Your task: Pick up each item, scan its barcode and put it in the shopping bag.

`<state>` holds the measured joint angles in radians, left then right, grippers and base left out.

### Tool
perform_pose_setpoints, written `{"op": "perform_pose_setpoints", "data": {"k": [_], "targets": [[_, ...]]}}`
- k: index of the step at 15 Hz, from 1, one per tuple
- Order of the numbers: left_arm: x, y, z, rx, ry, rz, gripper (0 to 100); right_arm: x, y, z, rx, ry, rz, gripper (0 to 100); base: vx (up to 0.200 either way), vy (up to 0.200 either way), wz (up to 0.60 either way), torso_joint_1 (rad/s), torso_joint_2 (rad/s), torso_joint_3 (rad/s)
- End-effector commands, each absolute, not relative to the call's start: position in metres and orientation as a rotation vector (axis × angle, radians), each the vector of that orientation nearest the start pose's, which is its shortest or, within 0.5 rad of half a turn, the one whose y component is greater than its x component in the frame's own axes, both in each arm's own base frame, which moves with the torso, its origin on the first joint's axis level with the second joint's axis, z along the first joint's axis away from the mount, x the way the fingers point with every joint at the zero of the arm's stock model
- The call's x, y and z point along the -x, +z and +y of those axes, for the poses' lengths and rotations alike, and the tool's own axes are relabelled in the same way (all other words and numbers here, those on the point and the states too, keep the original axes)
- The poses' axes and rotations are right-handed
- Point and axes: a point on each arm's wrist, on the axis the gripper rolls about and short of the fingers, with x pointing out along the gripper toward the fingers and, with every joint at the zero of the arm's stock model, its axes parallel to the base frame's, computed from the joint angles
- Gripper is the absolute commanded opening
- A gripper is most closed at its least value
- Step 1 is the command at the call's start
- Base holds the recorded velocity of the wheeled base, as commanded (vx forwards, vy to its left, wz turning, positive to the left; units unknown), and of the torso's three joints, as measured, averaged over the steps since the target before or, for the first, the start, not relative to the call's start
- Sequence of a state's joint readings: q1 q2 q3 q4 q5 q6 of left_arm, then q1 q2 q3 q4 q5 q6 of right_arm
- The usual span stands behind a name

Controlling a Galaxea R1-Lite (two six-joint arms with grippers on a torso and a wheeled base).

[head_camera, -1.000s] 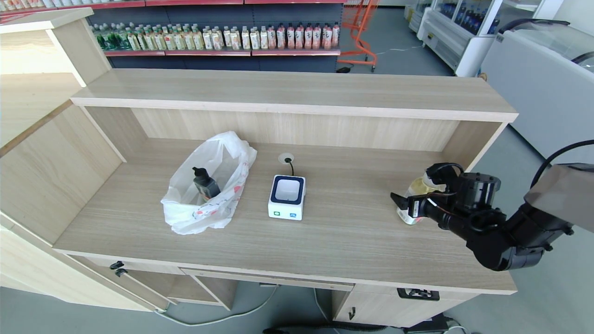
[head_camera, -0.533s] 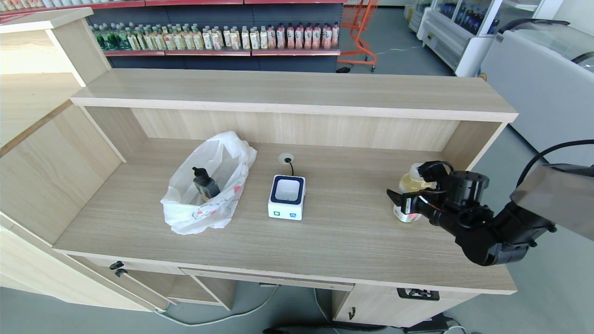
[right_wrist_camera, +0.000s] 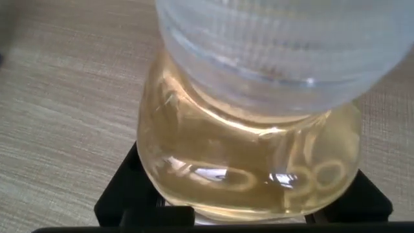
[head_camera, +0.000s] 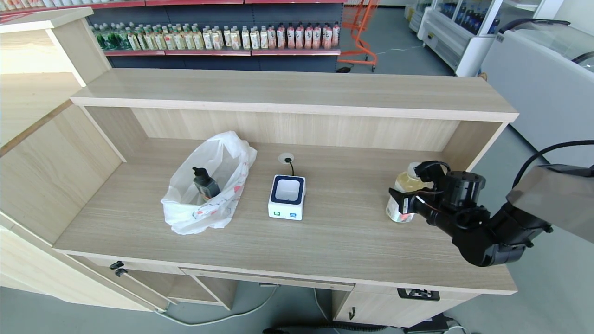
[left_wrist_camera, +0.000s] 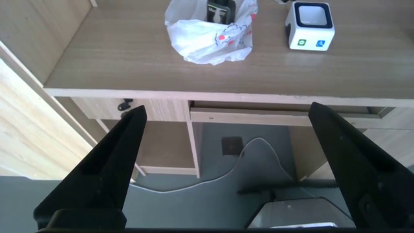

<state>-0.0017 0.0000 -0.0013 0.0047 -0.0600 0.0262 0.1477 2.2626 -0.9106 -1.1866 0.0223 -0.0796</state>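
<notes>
- Head view: the right gripper (head_camera: 407,204) is clamped on the lower half of a clear bottle (head_camera: 403,185) of pale yellow liquid, one finger on each side.
- The clear bottle leans slightly at the right end of the counter (head_camera: 325,241). I cannot tell whether its base touches the wood.
- Right wrist view: the black fingers (right_wrist_camera: 129,200) press against the bottle's rounded body, below a ribbed cap.
- The left gripper (left_wrist_camera: 233,168) hangs high in front of the counter edge, its fingers spread wide with nothing between them.
- The scanner (head_camera: 287,196) sits mid-counter, well apart from the clear bottle.
- The shopping bag (head_camera: 185,213) lies just left of the scanner, open, with a dark bottle (head_camera: 205,184) inside.
</notes>
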Motion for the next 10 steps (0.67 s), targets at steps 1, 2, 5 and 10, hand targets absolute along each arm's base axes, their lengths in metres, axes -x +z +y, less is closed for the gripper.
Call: {"op": "perform_pose_setpoints", "data": {"k": [1, 2, 5, 10], "targets": [[0.023, 0.075, -0.001, -0.026, -0.061, 0.004, 100, -0.394, 0.067, 0.059, 0.062, 0.162, 0.149, 0, 0.000, 0.000, 0.00, 0.000, 0.00, 0.000], [0.023, 0.075, -0.001, -0.026, -0.061, 0.004, 100, -0.387, 0.075, 0.061, 0.014, 0.169, 0.150, 0, 0.000, 0.000, 0.00, 0.000, 0.00, 0.000], [0.023, 0.075, -0.001, -0.026, -0.061, 0.004, 100, -0.347, 0.147, 0.073, -0.206, 0.375, 0.150, 0, 0.000, 0.000, 0.00, 0.000, 0.00, 0.000], [0.023, 0.075, -0.001, -0.026, -0.061, 0.002, 100, -0.266, 0.190, 0.085, -0.297, 0.925, 0.236, 0, 0.000, 0.000, 0.00, 0.000, 0.00, 0.000]]}}
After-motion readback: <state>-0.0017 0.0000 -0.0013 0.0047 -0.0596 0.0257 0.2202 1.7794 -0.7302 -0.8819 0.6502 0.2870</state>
